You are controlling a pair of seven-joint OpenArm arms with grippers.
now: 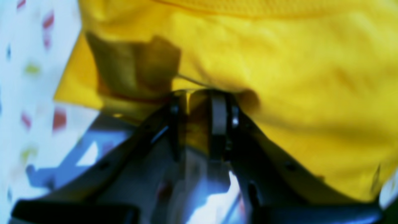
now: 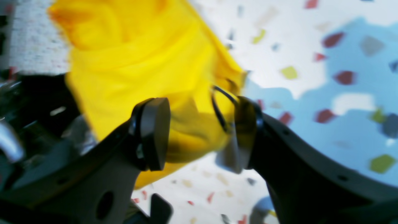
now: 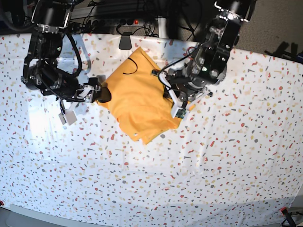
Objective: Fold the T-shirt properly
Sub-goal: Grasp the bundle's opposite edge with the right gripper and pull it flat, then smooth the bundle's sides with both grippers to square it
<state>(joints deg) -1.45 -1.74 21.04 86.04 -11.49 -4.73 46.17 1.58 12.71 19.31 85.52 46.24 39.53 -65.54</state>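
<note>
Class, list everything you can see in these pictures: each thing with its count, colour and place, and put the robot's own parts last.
T-shirt: one, mustard yellow, partly folded, lying on the cloth near the table's far edge, between the two arms.
Cloth: one, white with coloured specks, spread over the whole table.
Cables and power strip: several, dark, behind the table's far edge.
Left gripper: one, black, jaws close together, pinching the T-shirt's edge; on the right in the base view.
Right gripper: one, black, jaws apart with bunched T-shirt fabric between them; on the left in the base view.
</note>
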